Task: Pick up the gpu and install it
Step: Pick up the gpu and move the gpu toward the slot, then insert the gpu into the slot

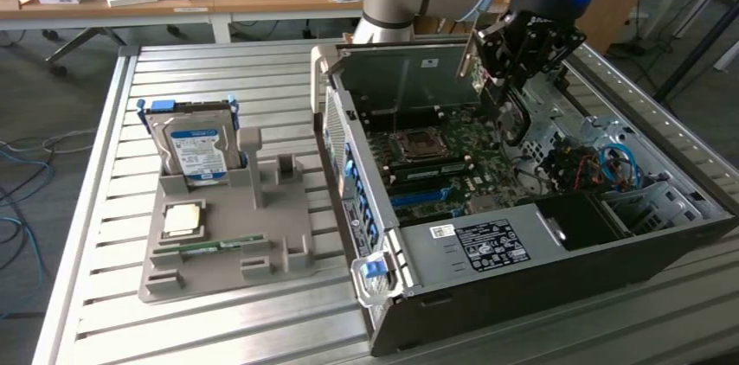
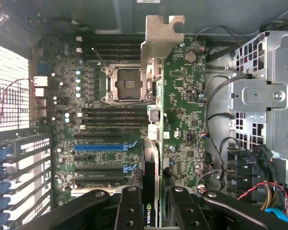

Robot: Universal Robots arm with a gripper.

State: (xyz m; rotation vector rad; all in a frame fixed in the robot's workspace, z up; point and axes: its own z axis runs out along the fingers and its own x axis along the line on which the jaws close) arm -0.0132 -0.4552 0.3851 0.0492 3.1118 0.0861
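Gripper point(image 2: 151, 207) clamped on the gpu point(image 2: 159, 45), which we see held edge-on above the motherboard point(image 2: 185, 120) inside the open computer case point(image 1: 520, 291) lying on the slatted surface point(image 1: 231, 326).

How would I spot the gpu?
Find the big open computer case on the metal table. Above its green motherboard, the gripper holds the gpu edge-on: a thin black card with a silver bracket, unlike the boxy hard drive on the grey tray.
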